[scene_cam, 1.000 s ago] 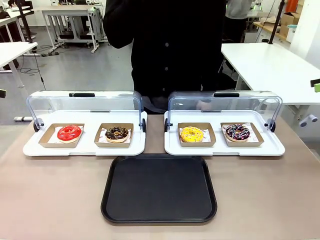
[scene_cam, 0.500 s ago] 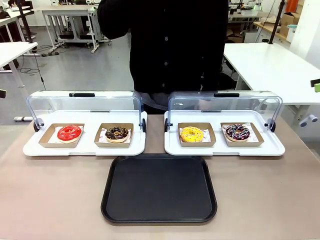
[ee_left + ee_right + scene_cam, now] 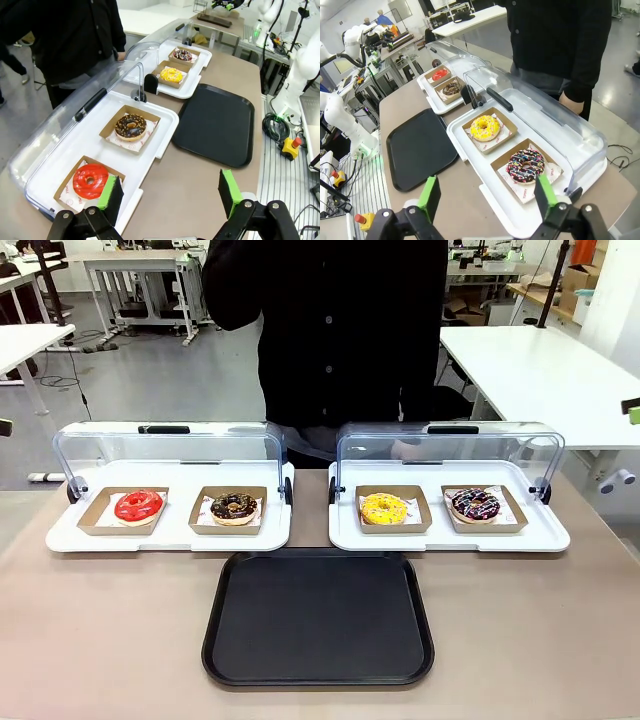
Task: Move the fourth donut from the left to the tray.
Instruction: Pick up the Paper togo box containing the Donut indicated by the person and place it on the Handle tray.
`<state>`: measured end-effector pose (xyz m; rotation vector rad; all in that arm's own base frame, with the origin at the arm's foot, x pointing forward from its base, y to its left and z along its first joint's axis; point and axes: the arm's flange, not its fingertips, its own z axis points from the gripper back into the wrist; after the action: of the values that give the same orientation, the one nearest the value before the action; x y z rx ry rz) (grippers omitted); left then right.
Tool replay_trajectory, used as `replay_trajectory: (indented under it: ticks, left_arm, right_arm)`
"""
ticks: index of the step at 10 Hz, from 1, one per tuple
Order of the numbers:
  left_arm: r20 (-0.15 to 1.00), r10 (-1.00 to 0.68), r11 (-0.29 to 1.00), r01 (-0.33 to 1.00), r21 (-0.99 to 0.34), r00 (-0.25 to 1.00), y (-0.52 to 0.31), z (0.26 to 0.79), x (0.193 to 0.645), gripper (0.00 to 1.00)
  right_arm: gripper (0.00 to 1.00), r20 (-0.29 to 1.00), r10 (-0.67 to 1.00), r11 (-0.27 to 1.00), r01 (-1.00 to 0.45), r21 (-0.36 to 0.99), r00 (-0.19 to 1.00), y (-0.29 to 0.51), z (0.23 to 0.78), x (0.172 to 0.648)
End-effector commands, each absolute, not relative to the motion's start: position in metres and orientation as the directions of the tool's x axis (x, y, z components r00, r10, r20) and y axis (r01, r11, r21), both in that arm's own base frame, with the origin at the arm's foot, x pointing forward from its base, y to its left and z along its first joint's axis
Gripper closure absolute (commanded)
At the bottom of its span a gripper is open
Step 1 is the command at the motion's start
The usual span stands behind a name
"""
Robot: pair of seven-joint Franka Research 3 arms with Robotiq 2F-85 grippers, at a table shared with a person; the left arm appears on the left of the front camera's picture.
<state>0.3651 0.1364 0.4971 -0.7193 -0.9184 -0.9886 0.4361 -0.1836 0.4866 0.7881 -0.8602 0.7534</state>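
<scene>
The counter [image 3: 100, 640] fills the lower half of the front view, and on it the black tray [image 3: 318, 618] lies bare at lower centre, long side running left to right, just in front of two white trays with clear lids swung back; the right white tray [image 3: 345, 532] carries the fourth donut [image 3: 474, 504] in its small cardboard tray [image 3: 512, 520], at the right end of the row, middle right of the frame. Being a ring, the donut has no long axis; it lies flat with its hole facing up, while its cardboard tray runs left to right in the front view. In the right wrist view the right fingers [image 3: 429, 197] stand wide apart with nothing between them at the bottom edge, and the fourth donut [image 3: 525, 165] sits just above them, right of centre, nearer the right-hand pad and clear of both; its coloured drizzle reads plainly here, and a person's hand [image 3: 572, 97] shows behind the lid. In the left wrist view the left fingers [image 3: 111, 194] are likewise spread and bare, a red donut [image 3: 90, 180] beside the left-hand pad, the fourth donut [image 3: 183, 54] small near top centre, well apart
</scene>
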Motion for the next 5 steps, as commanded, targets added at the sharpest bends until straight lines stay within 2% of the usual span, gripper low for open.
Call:
replay_trajectory:
  ticks: [1, 5]
  left_arm:
    - [0.904, -0.361, 0.379, 0.922, -0.082, 0.229, 0.1374, 0.4991, 0.3671, 0.00]
    - [0.904, -0.361, 0.379, 0.922, -0.082, 0.229, 0.1374, 0.4991, 0.3671, 0.00]
  right_arm:
    - [0.00, 0.874, 0.232, 0.488, -0.829, 0.275, 0.427, -0.1821, 0.4875, 0.4378]
    - [0.00, 0.874, 0.232, 0.488, -0.829, 0.275, 0.427, -0.1821, 0.4875, 0.4378]
